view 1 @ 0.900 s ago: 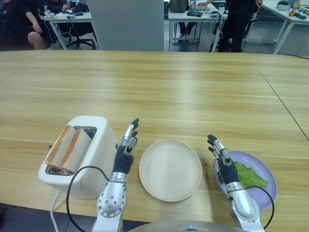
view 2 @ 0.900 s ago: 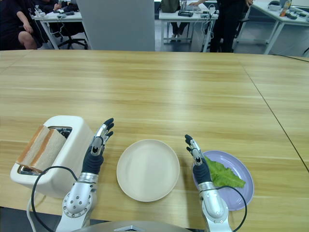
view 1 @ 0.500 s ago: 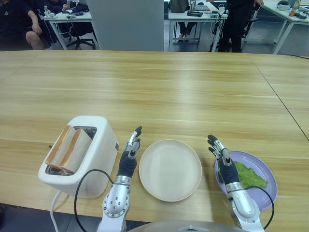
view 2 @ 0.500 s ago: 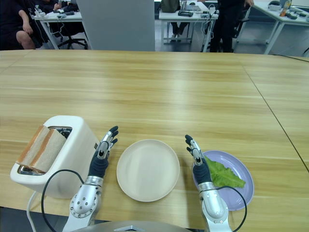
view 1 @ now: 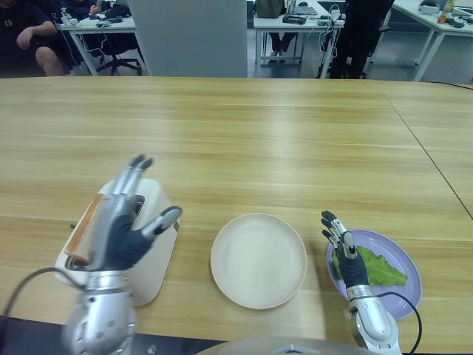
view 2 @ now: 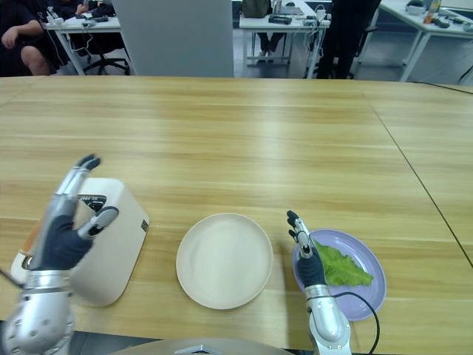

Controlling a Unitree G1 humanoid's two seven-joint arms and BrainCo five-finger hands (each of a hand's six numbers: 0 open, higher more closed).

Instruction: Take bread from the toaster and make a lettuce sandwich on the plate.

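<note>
Two tan-crusted slices of bread (view 1: pixel 81 231) stand in the slot of the cream-white boxy toaster (view 1: pixel 159 259) at the near left. The left hand (view 1: pixel 122 238) is spread and empty just above them, and the right hand (view 1: pixel 349 255), also unclenched and empty, sits at the edge of the lilac round plate (view 1: pixel 403 285) holding the green lettuce leaf (view 1: pixel 380 268). The slices look light, soft and crushable (perhaps warm), so a gentle pinch across the flat faces above the slot seems best; the small label on the toaster's side is too small to read.

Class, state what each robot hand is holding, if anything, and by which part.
Nothing is held. The left hand hovers open over the toaster; the right hand is open beside the lettuce.
</note>
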